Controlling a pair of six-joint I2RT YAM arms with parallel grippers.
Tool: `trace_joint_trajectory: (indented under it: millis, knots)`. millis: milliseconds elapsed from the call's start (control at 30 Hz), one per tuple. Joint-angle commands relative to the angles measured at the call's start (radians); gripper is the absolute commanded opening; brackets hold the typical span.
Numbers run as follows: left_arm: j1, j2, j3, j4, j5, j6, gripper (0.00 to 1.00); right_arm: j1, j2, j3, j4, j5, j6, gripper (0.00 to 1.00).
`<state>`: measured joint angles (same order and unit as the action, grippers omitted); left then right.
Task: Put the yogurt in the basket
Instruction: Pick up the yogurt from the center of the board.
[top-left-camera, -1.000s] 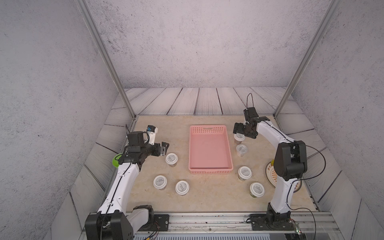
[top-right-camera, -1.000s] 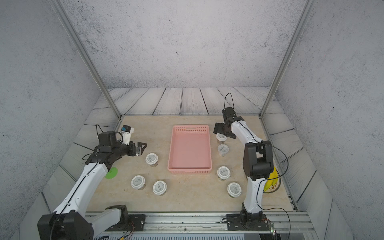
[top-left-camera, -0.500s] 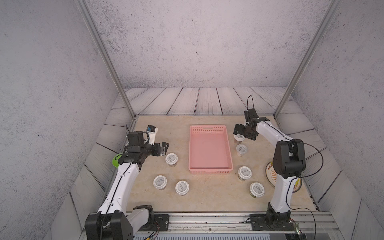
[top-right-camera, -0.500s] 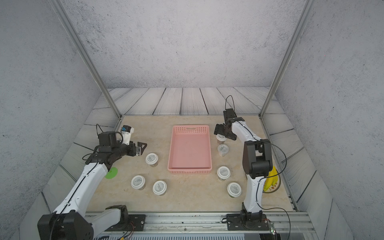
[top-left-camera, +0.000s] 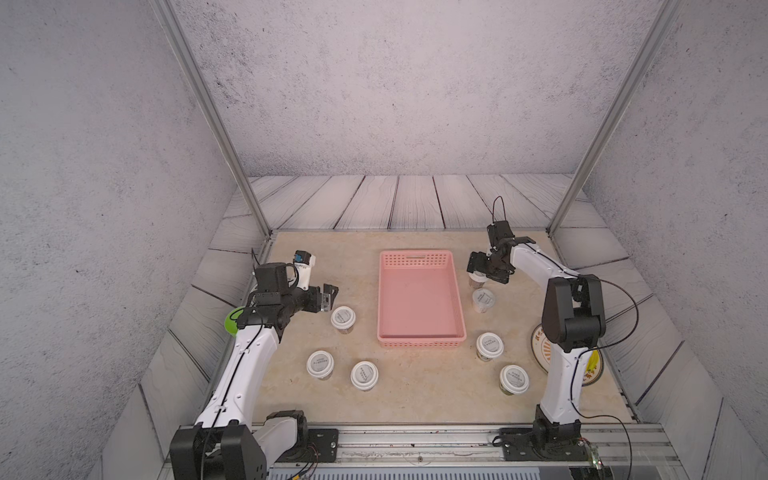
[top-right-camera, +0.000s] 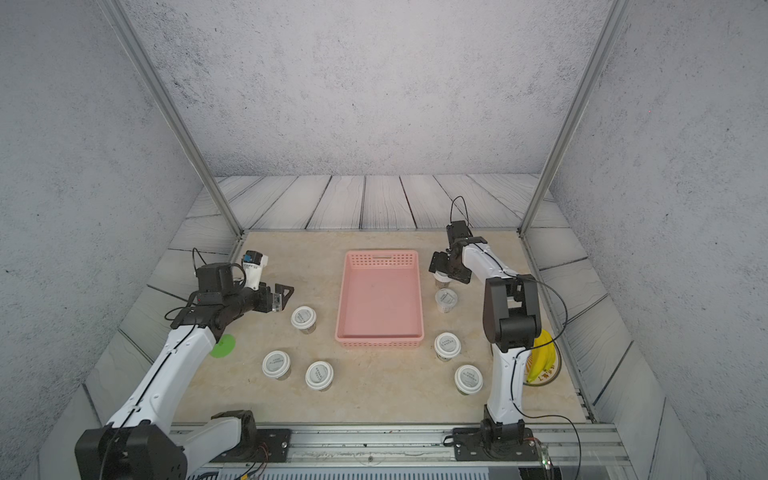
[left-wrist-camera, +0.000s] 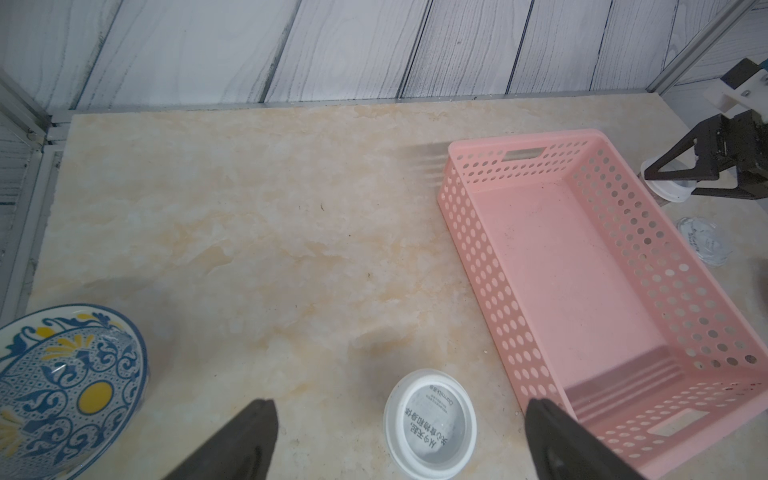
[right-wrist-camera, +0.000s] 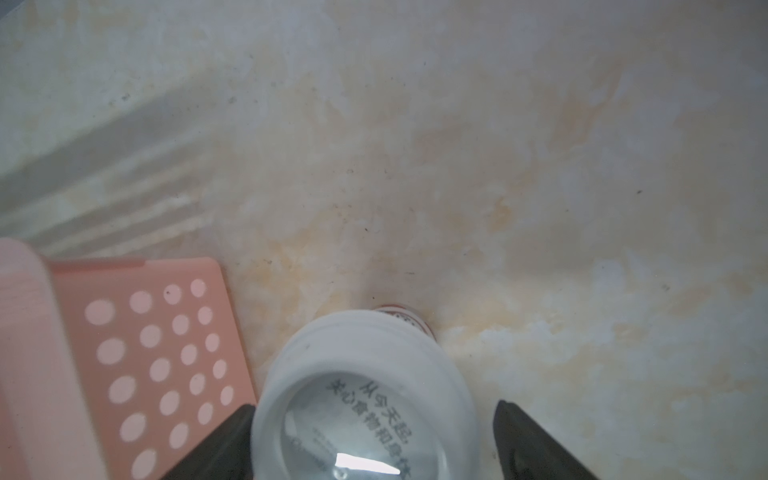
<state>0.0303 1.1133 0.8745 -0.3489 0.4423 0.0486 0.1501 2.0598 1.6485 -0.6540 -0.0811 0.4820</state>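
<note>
Now straddles rearmost yogurt (right-wrist-camera: 361, 353) with right gripper (right-wrist-camera: 374, 407), jaws apart, unclamped; keeps left gripper (left-wrist-camera: 401, 404) wide; leaves basket (top-left-camera: 419, 299) empty, grasp pending.

Green cup (top-right-camera: 223, 345) sitting to the left of the left gripper (top-left-camera: 329, 297); blue-and-yellow patterned bowl (left-wrist-camera: 62, 390) close beside that same gripper; bananas (top-right-camera: 540, 357) on a printed plate (top-left-camera: 539, 345), well in front of the right gripper (top-left-camera: 478, 272) and to its right; marble tabletop (top-left-camera: 415, 395) under it all.
</note>
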Motion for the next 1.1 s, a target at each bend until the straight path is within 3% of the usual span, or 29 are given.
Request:
trace_joint_trajectory:
  millis: [0,1067]
  knots:
    - [-0.004,-0.006,0.002,0.003,0.015,0.008,0.98,-0.007,0.001,0.023,-0.006,-0.019,0.003,0.88]
    - [-0.004,-0.015,0.0,0.002,0.012,0.01,0.99,-0.007,-0.073,-0.015,0.011,-0.029,0.0,0.75]
